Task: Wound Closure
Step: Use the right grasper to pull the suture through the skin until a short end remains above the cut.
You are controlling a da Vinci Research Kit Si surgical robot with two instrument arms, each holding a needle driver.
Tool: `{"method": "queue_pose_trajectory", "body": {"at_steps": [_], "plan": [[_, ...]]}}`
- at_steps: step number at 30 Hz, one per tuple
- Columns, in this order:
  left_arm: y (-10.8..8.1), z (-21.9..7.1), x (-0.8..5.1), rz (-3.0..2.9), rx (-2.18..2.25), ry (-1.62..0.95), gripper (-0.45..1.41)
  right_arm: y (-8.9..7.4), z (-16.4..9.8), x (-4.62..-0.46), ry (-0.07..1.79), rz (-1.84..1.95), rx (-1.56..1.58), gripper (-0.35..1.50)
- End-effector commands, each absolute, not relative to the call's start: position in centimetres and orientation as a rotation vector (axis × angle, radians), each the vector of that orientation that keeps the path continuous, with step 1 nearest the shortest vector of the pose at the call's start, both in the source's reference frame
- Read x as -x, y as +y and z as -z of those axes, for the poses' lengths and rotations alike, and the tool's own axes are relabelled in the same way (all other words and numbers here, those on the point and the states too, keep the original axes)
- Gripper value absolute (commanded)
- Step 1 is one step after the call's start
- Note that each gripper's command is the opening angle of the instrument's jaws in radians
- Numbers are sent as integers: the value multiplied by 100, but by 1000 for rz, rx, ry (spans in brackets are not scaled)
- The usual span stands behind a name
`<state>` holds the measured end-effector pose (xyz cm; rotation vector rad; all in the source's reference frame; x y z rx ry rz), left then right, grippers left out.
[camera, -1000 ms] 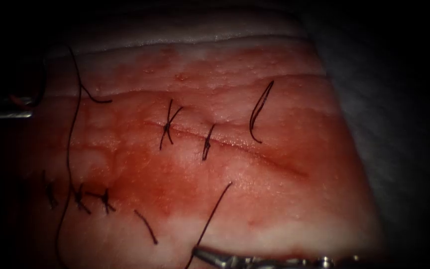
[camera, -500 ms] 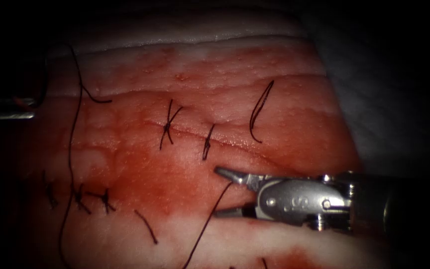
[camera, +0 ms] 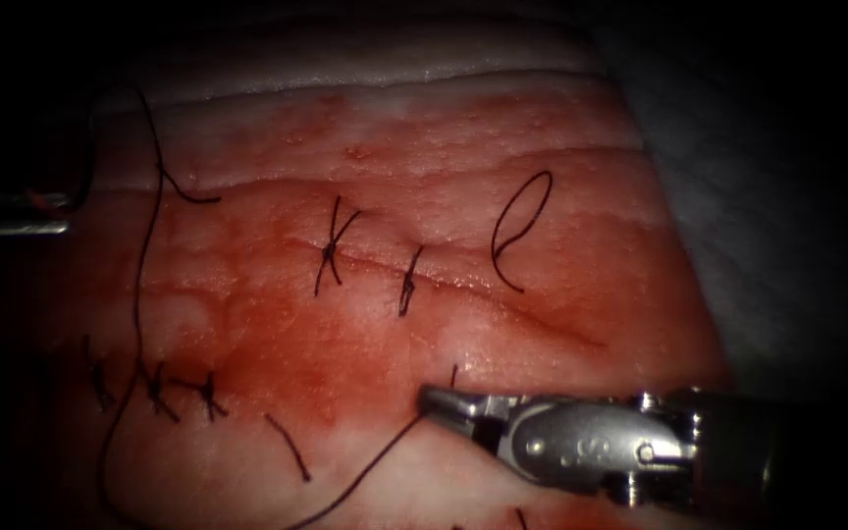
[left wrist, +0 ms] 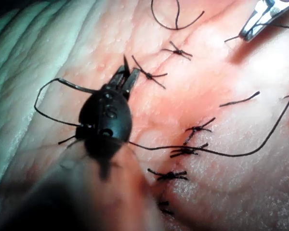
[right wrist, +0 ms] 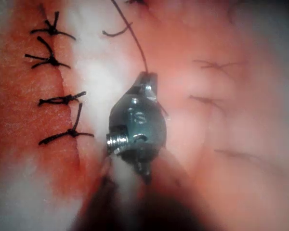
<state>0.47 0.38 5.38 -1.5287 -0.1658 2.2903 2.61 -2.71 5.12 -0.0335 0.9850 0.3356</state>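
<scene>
The right tool (camera: 436, 399) is pinching the thread (camera: 365, 466) with its jaws pressed together, low on the tissue (camera: 561, 255) below the cut (camera: 532, 316). The thread is running down and left from the jaws, a short end sticking up above them. The left tool (left wrist: 124, 77) is resting over the tissue beside a stitch (left wrist: 149, 75), jaws nearly together and holding the needle. A loop (camera: 520, 231) of thread is lying above the cut's right part. Knotted stitches (camera: 331, 250) are crossing the cut.
</scene>
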Motion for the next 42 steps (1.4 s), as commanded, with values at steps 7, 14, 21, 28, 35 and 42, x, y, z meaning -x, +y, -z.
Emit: {"method": "queue_pose_trajectory", "body": {"at_steps": [7,14,21,28,35,42], "plan": [[41,-544,-42,-2290,1530,-163,-45,-311,-480,-294,1005,-294,-1,-35],[40,-545,-40,-2290,1531,-163,-45,-339,-448,-314,1022,-251,-33,-35],[40,-545,-40,-2290,1531,-161,-45,-357,-423,-327,1080,-242,-117,-35],[40,-545,-40,-2290,1531,-161,-45,-357,-414,-329,1129,-227,-139,-30],[40,-545,-40,-2289,1534,-163,-45,-298,-417,-291,1217,-179,37,128],[40,-545,-40,-2289,1534,-163,-45,-258,-465,-265,1173,-162,114,128]]}}
